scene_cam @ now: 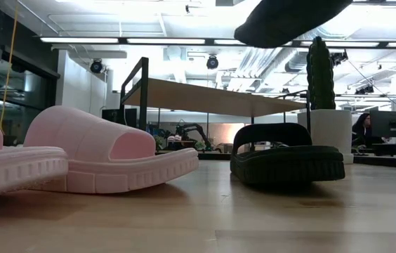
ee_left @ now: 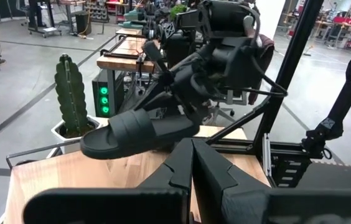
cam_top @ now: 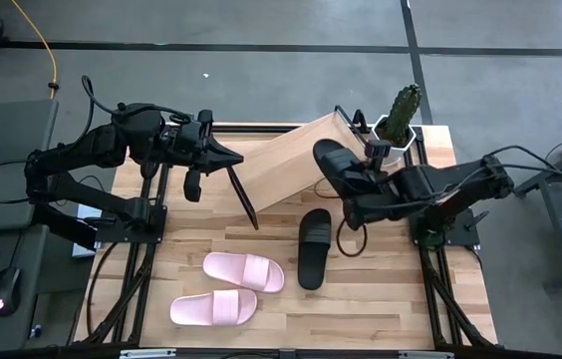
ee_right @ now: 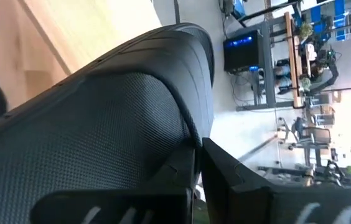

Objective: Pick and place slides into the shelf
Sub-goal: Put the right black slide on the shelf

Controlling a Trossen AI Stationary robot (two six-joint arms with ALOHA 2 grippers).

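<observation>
Wood surface [cam_top: 381,299]: no readable text; right hand [cam_top: 349,189] pinches black slide [cam_top: 333,160] aloft by shelf [cam_top: 296,160]; left hand [cam_top: 223,156] pressed together

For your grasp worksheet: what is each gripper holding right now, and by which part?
The right gripper holds a black slide in the air by its sole edge, near the shelf. The left gripper is shut and holds nothing.

High view looks straight down over the whole desk [cam_top: 381,299]. Low view sits at desk height, facing level toward the shelf [scene_cam: 212,95]. Both wrist views look forward, close; all share the raised black slide [ee_left: 135,132].
</observation>
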